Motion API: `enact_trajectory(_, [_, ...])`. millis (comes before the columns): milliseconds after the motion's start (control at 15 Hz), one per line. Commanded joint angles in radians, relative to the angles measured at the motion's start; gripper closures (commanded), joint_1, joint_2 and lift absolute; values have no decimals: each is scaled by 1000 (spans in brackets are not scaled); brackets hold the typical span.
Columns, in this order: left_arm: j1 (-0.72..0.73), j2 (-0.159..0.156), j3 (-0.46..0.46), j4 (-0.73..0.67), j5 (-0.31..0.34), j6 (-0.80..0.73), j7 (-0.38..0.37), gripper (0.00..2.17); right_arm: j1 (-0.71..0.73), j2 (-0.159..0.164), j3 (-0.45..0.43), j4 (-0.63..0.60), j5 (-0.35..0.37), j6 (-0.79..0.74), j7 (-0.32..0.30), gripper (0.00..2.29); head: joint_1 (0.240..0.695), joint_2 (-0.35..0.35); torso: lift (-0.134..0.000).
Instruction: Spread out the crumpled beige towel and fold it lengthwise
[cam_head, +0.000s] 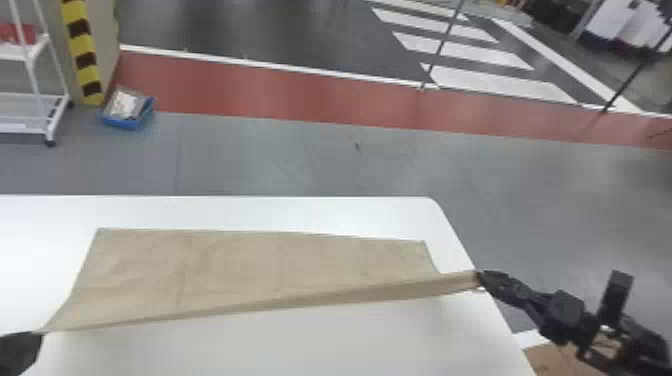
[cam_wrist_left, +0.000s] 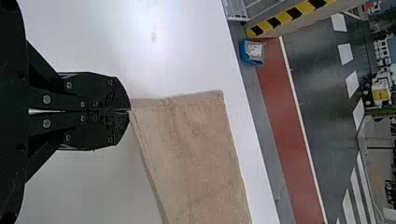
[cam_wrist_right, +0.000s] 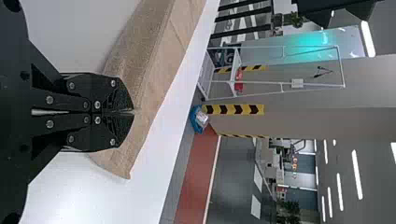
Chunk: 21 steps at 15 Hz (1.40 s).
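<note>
Beige towel (cam_head: 250, 270) lying across the white table (cam_head: 310, 345), its near edge stretched between the left gripper (cam_wrist_left: 130, 111) and the right gripper (cam_wrist_right: 133, 112), each clenched on one end of that edge, presumably to keep it straight for an even lengthwise fold

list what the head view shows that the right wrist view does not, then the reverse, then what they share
Head view: the left gripper at the towel's near-left corner, the table's rounded far-right corner, and a brown panel at lower right.

Right wrist view: long ceiling lights.

Both: the beige towel, the right gripper, the white table, the blue bin and the red floor strip.
</note>
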Motion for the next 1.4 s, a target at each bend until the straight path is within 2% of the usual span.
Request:
enact_trajectory(0, [36, 6, 11, -22, -5, -3, -1, 2091, 3, -3, -18, -1, -11, 16, 3, 1625, 695, -350, 0])
enact_trajectory(533, [153, 11, 3, -140, -65, 99, -15, 2091, 22, 3, -13, -9, -11, 7, 3, 1625, 695, -350, 0])
enact_trajectory(733, [177, 11, 3, -231, -80, 307, -41, 2091, 28, 6, -7, -10, -9, -2, 3, 1625, 695, -350, 0])
enact_trajectory(933, [196, 13, -38, -318, -175, 519, -53, 2091, 36, 6, -18, -18, -20, -2, 3, 1625, 695, -350, 0])
enact_trajectory(1000, [196, 17, -46, -337, -187, 590, -58, 2091, 37, 5, -19, -21, -21, 1, 3, 1625, 695, -350, 0])
enact_trajectory(1200, [174, 26, -81, -367, -246, 657, -58, 2091, 34, 5, -41, -27, -29, 16, 3, 1625, 695, -350, 0])
enact_trajectory(1333, [107, 31, -119, -367, -287, 749, -61, 2088, 20, 5, -41, -27, -21, 28, 3, 1625, 695, -350, 0])
